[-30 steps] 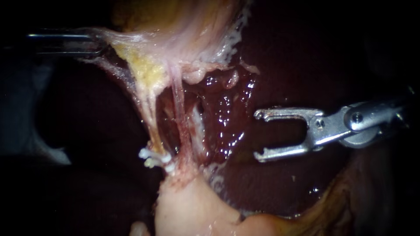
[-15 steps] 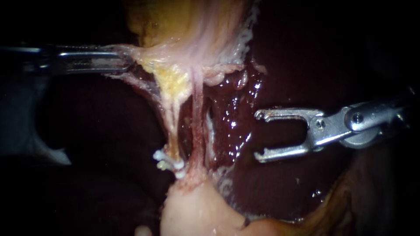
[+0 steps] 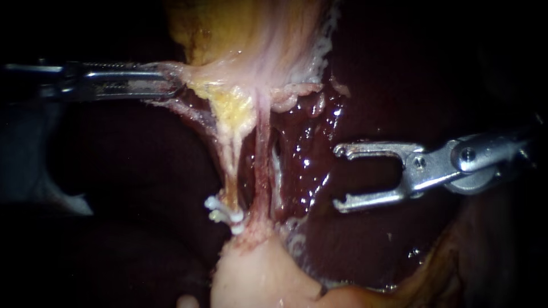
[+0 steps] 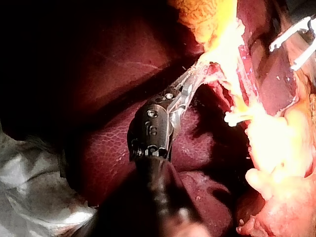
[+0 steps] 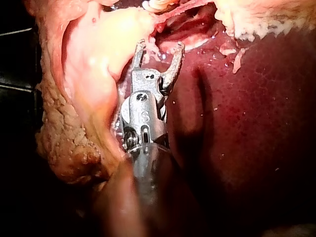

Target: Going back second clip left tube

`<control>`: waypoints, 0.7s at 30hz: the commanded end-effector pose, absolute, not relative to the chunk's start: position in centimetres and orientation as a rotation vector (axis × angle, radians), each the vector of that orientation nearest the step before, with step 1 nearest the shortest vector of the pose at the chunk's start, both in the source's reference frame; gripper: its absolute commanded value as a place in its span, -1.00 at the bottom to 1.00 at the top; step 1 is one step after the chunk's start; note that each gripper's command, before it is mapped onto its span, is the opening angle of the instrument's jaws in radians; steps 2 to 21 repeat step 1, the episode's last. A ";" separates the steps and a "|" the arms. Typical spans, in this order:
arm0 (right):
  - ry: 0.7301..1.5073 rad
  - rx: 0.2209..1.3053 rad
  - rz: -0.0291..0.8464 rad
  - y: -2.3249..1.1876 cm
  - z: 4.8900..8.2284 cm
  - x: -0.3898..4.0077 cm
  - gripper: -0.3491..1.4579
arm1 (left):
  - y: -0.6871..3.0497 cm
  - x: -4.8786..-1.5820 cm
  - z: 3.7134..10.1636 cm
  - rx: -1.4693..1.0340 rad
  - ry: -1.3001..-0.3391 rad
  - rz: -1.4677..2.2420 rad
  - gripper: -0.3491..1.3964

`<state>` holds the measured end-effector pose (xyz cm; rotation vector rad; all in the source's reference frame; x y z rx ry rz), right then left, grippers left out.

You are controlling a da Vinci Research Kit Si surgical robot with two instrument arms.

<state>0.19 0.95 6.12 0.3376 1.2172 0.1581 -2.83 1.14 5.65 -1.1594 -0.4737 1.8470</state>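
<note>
Left instrument (image 3: 171, 85): my shaft enters from the left. Its jaws are clamped together on the edge of the pale tissue (image 3: 251, 57) that hangs from the far side. That edge is drawn out to the left and looks taut. In the left wrist view, a thin sheet of the same tissue is pinched between the jaws.

Left tube (image 3: 229, 171): a yellowish strand running from the pale tissue to the pale lump (image 3: 257, 274) on the near side.

Clip (image 3: 221, 212): white, sits across the near end of the left tube just above the lump, with its ends sticking out to the left. The white beads cluster together, so I cannot tell whether this is one clip or more.

Right tube (image 3: 262, 171): a pinker strand just right of the left tube, with a narrow dark gap between them.

Liver (image 3: 308, 148): wet and dark red, behind and to the right of both tubes.

Right instrument (image 3: 338, 178): my shaft enters from the right. The jaws are spread wide with nothing between them. The tips point left toward the tubes but are clear of them, over the liver. In the right wrist view, the clip lies ahead of the tips.
</note>
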 end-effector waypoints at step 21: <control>1.216 0.335 0.160 0.95 6.10 0.20 -0.06 | 1.14 -2.81 5.64 -1.160 -0.475 1.847 -1.00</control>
